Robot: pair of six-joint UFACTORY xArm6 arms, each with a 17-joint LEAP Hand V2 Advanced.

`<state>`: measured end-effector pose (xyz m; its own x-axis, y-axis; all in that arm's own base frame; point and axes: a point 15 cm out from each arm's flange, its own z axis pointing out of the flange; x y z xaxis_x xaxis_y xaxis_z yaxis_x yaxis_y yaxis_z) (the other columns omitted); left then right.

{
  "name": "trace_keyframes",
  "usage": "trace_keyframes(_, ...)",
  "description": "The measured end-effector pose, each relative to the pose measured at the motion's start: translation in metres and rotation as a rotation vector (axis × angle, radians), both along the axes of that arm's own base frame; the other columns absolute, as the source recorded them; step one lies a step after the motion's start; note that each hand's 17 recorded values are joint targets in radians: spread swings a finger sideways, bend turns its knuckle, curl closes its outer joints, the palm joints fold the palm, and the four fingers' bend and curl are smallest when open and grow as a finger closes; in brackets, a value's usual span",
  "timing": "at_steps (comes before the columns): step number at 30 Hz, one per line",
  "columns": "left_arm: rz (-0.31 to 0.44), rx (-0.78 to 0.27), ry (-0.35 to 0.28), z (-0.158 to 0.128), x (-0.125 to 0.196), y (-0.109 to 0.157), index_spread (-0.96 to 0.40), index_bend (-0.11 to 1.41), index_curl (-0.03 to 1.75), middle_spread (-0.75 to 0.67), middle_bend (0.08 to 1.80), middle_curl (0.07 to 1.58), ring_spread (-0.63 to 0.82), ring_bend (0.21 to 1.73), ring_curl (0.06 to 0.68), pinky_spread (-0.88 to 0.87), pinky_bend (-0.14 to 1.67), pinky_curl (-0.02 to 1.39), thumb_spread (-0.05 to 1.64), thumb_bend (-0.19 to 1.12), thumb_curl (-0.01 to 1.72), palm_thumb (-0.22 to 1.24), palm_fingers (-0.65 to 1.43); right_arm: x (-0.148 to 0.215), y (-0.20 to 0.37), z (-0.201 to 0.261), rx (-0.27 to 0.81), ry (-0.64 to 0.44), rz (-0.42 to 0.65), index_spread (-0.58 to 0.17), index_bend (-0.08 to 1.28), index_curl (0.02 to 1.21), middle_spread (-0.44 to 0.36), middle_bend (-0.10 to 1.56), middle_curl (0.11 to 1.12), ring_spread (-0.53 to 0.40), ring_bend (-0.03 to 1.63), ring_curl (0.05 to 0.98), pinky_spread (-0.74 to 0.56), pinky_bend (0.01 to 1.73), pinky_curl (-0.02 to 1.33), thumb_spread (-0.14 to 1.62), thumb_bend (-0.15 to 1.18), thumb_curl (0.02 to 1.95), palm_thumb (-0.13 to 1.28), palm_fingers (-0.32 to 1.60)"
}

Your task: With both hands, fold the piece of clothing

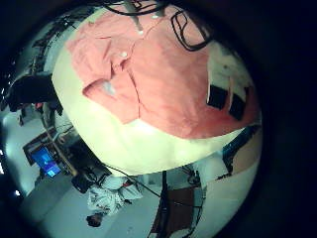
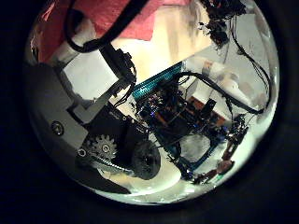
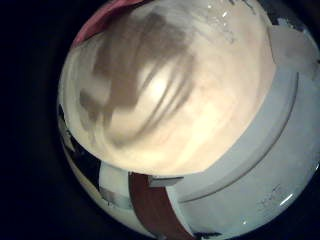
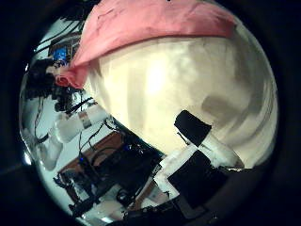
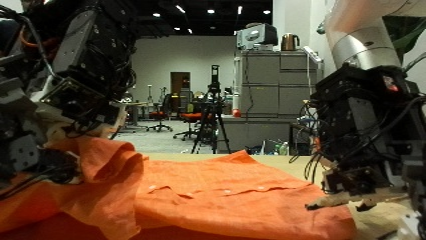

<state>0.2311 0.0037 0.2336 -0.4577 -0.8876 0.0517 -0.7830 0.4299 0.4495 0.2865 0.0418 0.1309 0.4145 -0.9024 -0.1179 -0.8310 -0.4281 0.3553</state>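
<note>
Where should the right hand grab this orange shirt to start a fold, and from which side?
Probably the shirt's free edge lying flat on the table nearest the right hand. That hand hangs over bare tabletop just beside the cloth, so it could come down and slide in sideways to pinch the thin hem. The left hand already holds the bunched, raised part, which looks harder to grip cleanly.

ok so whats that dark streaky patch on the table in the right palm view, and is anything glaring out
Right little finger side palm view: the dark streaks are a finger-shaped shadow across the pale table, not a stain. Outside view: the hall's ceiling lights are bright spots, and the left hand and right hand look dark against it, while the orange garment is evenly lit.
</note>
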Motion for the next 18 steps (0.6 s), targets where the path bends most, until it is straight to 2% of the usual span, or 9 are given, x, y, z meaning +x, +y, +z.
trace_keyframes(11, 0.000, -0.016, 0.000, 0.035, 0.004, 0.000, -0.68, 0.25, 1.32, -0.53, 0.97, 1.03, -0.45, 1.31, 0.546, -0.75, 0.76, 0.62, 0.98, -0.01, 0.71, 0.83, 0.95, 0.038, 0.034, -0.007, 0.017, -0.175, 0.043, -0.247, 0.17, 0.31, 0.006, 0.21, 0.35, 0.042, 0.36, 0.283, 0.24, 0.19, 0.30, 0.99, -0.02, 0.35, 0.74, 0.32)
trace_keyframes(18, 0.004, -0.034, -0.003, 0.059, 0.007, 0.000, -0.68, 0.23, 1.35, -0.54, 0.95, 1.03, -0.45, 1.30, 0.540, -0.76, 0.73, 0.62, 0.98, -0.02, 0.71, 0.83, 0.96, 0.050, 0.040, -0.015, 0.019, -0.213, 0.025, -0.265, 0.20, 0.33, -0.048, 0.28, 0.38, -0.048, 0.42, 0.290, 0.15, 0.17, 0.27, 0.97, -0.02, 0.36, 0.75, 0.47)
